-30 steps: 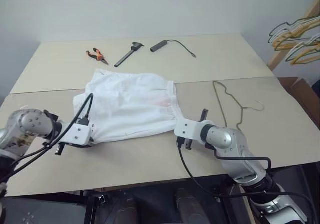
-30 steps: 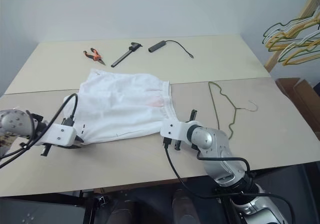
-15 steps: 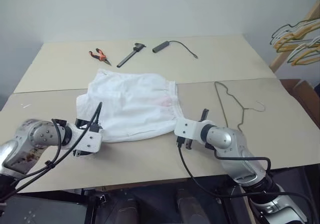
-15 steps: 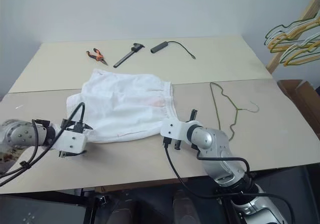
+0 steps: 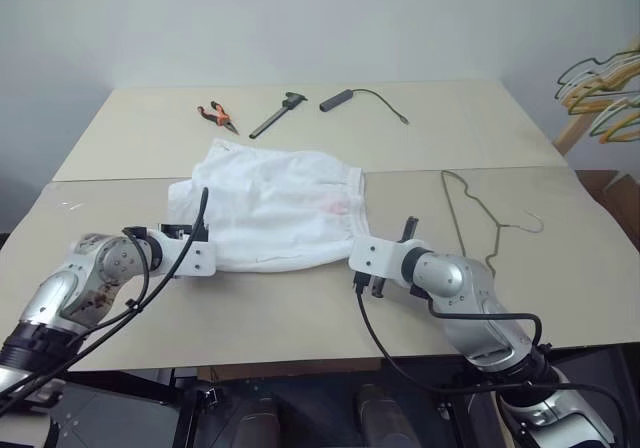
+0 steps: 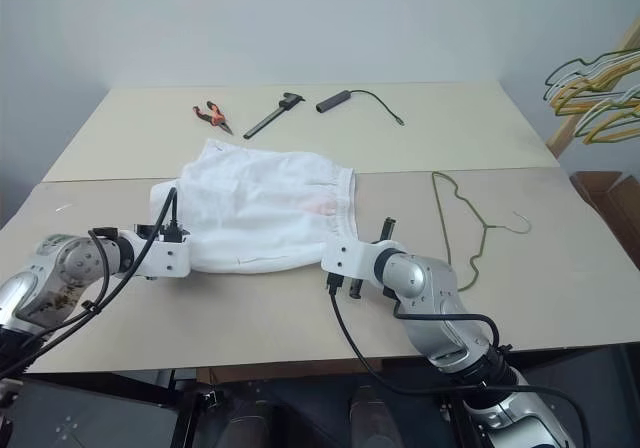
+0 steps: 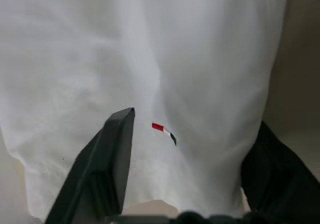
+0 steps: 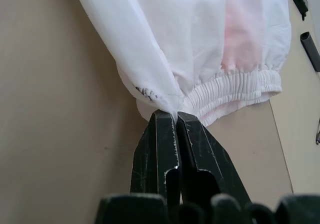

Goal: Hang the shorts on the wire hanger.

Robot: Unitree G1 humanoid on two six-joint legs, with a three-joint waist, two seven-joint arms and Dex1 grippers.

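Now right hand [image 8: 167,115] clamped on shorts [image 5: 280,203] waistband, left hand [image 7: 190,134] apart over hem.

White shorts [image 6: 262,206] spread flat on my desk [image 6: 300,313], my left hand [image 6: 178,251] at their hem corner, my right hand [image 6: 352,260] at the waistband corner, wire hanger [image 6: 468,230] lying beside.

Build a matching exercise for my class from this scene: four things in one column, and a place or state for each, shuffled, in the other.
Things:
1. shorts
2. wire hanger
3. left end effector
4. orange-handled pliers

Places or states:
A. open, fingers either side of white cloth
B. far side of the table, beside a caliper
C. spread flat mid-table, one corner pinched by the right end effector
D. lying bare to the right of the shorts

Pairs: 1-C, 2-D, 3-A, 4-B
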